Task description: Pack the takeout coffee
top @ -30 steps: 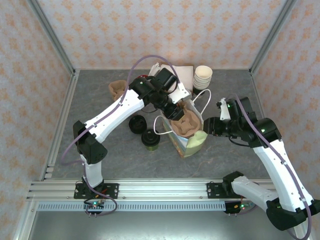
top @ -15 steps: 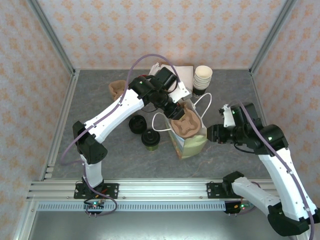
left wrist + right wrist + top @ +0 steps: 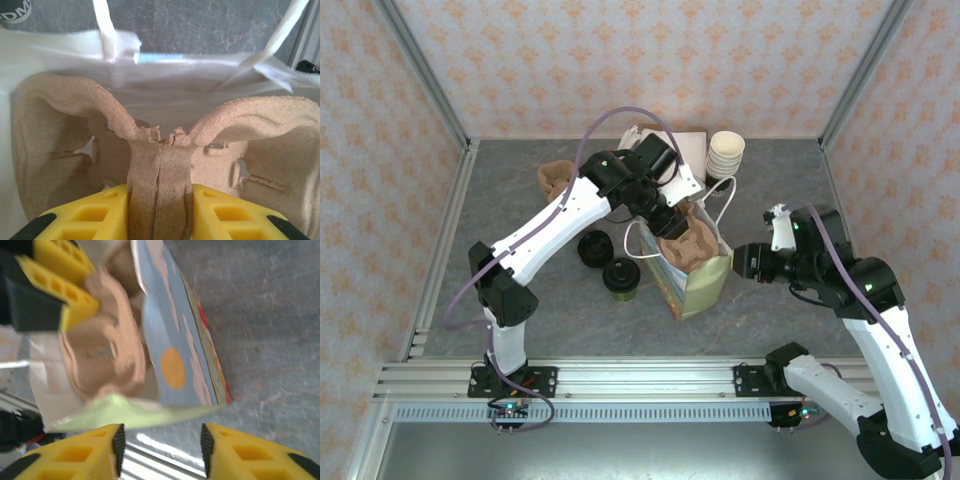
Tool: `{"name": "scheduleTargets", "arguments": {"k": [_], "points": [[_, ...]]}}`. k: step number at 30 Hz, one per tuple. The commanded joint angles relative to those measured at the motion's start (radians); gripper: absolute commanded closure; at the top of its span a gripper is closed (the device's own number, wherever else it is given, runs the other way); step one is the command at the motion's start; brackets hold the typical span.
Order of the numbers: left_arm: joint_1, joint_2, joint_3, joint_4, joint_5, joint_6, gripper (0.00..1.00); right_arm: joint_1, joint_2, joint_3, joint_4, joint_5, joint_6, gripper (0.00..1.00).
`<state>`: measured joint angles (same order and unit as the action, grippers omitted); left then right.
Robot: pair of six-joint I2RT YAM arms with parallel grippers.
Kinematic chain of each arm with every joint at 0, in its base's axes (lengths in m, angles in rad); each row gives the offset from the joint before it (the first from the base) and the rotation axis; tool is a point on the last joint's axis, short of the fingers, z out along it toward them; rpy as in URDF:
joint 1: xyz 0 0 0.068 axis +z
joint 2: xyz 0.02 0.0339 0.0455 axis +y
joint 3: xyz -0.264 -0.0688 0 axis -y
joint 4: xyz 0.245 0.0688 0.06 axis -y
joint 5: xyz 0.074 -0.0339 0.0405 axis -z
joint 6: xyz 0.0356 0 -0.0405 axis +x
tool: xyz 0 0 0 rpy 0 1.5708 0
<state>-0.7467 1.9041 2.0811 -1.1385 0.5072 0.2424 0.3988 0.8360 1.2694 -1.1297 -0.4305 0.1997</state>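
The step in hand looks like preparing the bag, not yet moving the drink. The left gripper [image 3: 670, 222] has its jaws pinched on the middle ridge of a brown pulp cup carrier [image 3: 160, 150], which sits in the open mouth of the paper bag [image 3: 700, 285]. The right gripper [image 3: 160, 440] is at the bag's right side with its jaws wide apart and holding nothing, and the bag's pale green rim lies just ahead of them. The takeout coffee [image 3: 621, 277] stands on the table [image 3: 520, 200] just left of the bag, near a loose black lid [image 3: 594, 247] and apart from both grippers. It is upright, its long axis vertical and its black lid facing up. The next move probably calls for seating the carrier fully, releasing it, and then gripping the cup by its sides while keeping it vertical as it goes into a carrier pocket.
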Motion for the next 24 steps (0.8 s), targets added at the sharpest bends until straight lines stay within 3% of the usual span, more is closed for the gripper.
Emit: {"name": "scheduleTargets", "arguments": {"k": [1, 7, 24], "points": [[-0.027, 0.034, 0.037, -0.055, -0.06, 0.042, 0.66, 0.003, 0.005, -0.014, 0.177, 0.05, 0.028, 0.48], [-0.042, 0.075, 0.091, -0.092, -0.134, 0.047, 0.67, 0.002, 0.074, -0.017, 0.246, 0.086, -0.014, 0.44], [-0.05, 0.116, 0.126, -0.099, -0.139, 0.09, 0.67, -0.017, 0.148, -0.152, 0.379, 0.021, -0.015, 0.45]]}}
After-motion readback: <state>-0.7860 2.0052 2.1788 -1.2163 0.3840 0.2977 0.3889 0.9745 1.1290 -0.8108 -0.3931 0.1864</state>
